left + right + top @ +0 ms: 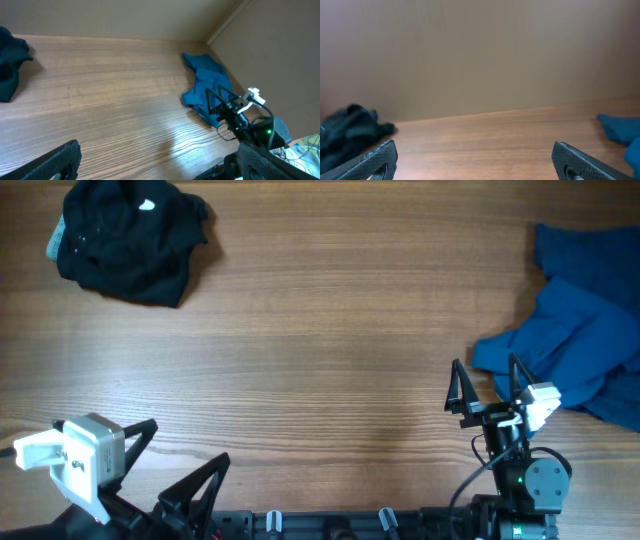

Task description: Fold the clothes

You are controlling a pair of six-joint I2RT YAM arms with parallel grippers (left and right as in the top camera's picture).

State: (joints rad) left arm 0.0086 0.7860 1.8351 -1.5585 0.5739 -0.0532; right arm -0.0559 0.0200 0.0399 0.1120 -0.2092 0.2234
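Observation:
The clothes lie in two heaps on the wooden table. A crumpled black garment [130, 235] with a small white mark sits at the far left, also in the left wrist view [10, 62] and the right wrist view [350, 127]. A rumpled blue garment [585, 345] lies at the right edge [205, 87] [620, 131]. My left gripper [175, 462] [160, 167] is open at the near left, holding nothing. My right gripper [487, 380] [477, 160] stands open just beside the blue garment's near-left corner, apart from it.
The wooden table [330, 350] stretches bare between the two heaps. A plain wall [480, 55] rises behind the far edge. The right arm's wrist with a green light [520, 478] is at the near right, and a black rail [330, 525] runs along the front edge.

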